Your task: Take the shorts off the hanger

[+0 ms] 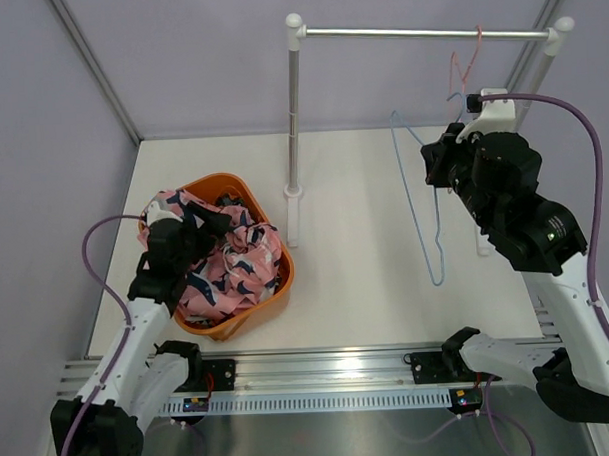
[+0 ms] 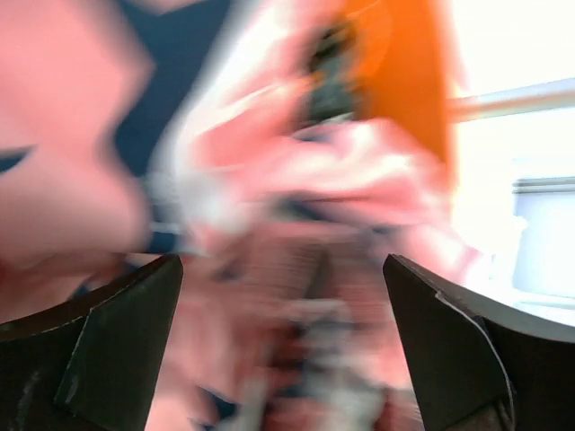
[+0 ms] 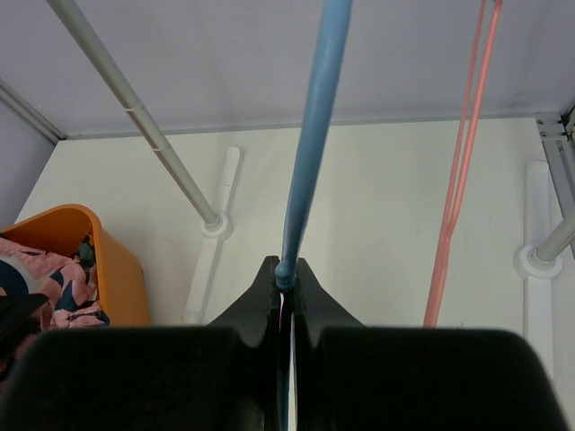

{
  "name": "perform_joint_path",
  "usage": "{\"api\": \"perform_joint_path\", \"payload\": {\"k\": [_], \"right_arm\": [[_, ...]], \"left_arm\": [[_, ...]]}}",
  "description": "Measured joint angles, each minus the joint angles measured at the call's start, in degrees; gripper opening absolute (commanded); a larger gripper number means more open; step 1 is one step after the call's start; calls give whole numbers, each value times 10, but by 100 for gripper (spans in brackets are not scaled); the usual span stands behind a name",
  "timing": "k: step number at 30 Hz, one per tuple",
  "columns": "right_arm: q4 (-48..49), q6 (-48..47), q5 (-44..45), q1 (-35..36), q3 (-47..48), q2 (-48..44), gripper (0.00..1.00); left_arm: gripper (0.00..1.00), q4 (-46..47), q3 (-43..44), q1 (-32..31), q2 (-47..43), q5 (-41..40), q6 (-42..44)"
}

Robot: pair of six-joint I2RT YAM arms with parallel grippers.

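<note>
Left claw (image 1: 210, 221): released, fingers (image 2: 99, 350) spread wide, nothing pinched between them. Poised directly over the pink shorts (image 1: 226, 273), pointing down into the basket (image 1: 219, 177). Wrist view badly blurred: pink, navy and white fabric just beyond the fingertips, orange basket wall up and to the right of the claw.

Pink shorts: heaped in the basket, on no hanger, draped over the left rim by the left claw. Well apart from the right claw, far off to its left.

Dark fabric (image 1: 231, 201): just past the left claw, toward the far rim, touching the pink shorts. Too small to identify.

Right claw (image 3: 285, 274): clenched on the blue hanger (image 3: 314, 135), jaws pressed together on the thin bar. In the wrist view, bar running straight up and away from the fingertips. In the top view, hanger dangling below the claw over the table (image 1: 367, 286), apart from the rail (image 1: 418, 32).

Pink hanger (image 3: 458, 180): just right of the right claw, hooked on the rail above it, clear of the blue one.

Rack post (image 3: 135, 112): left of the right claw, slanting down to its foot on the table. Basket corner with pink fabric at far lower left of that same view.
</note>
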Motion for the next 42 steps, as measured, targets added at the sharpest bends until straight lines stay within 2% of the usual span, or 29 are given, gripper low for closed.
{"api": "perform_joint_path", "payload": {"k": [4, 9, 14, 17, 27, 42], "right_arm": [[0, -2, 0, 0, 23, 23, 0], [17, -22, -22, -16, 40, 60, 0], [70, -31, -136, -131, 40, 93, 0], [104, -37, -185, -176, 47, 117, 0], [162, -59, -311, -210, 123, 225, 0], [160, -75, -311, -212, 245, 345, 0]], "left_arm": [[99, -44, 115, 0, -17, 24, 54], [99, -79, 203, 0, -43, 59, 107], [99, -116, 248, 0, -60, 109, 145], [99, -137, 273, 0, -63, 150, 165], [99, -183, 292, -1, -86, 233, 220], [99, -209, 292, -1, -90, 261, 263]]}}
